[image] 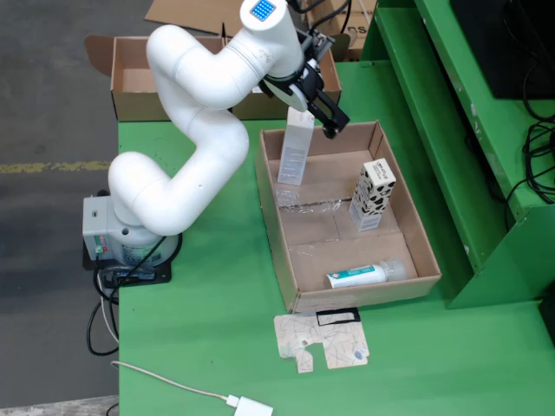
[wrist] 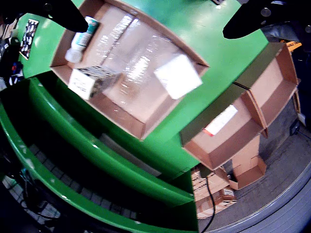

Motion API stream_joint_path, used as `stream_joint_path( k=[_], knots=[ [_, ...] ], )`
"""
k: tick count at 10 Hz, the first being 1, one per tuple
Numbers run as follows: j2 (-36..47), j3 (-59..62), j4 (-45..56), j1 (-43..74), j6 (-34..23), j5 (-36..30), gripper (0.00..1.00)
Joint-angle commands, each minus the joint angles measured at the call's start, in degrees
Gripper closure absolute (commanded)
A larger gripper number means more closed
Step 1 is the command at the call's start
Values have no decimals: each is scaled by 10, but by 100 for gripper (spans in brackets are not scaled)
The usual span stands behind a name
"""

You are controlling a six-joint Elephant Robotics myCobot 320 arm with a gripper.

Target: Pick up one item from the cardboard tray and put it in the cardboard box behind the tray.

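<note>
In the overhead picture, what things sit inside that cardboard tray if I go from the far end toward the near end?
Tall white carton → black-spotted box → white tube with teal label, lying against the near wall of the cardboard tray.

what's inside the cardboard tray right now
Three items in the cardboard tray: an upright white carton at the back, a black-spotted box standing mid-right, and a tube lying at the front. The hand covers the carton's top.

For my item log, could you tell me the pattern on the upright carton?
White with black spots, clearest in the fixed overhead view.
</note>
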State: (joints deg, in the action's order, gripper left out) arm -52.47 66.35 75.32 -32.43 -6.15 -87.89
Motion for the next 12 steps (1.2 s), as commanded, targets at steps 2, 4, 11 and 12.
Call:
stream_joint_path(
  k=[2, 4, 11, 12],
  knots=[
    [3, -11, -34, 329, -94, -38, 0],
    [-12, 2, -33, 407, -140, -74, 0],
    [-31, 5, -36, 485, -195, -115, 0],
    [-31, 5, -36, 485, -195, -115, 0]
  ],
)
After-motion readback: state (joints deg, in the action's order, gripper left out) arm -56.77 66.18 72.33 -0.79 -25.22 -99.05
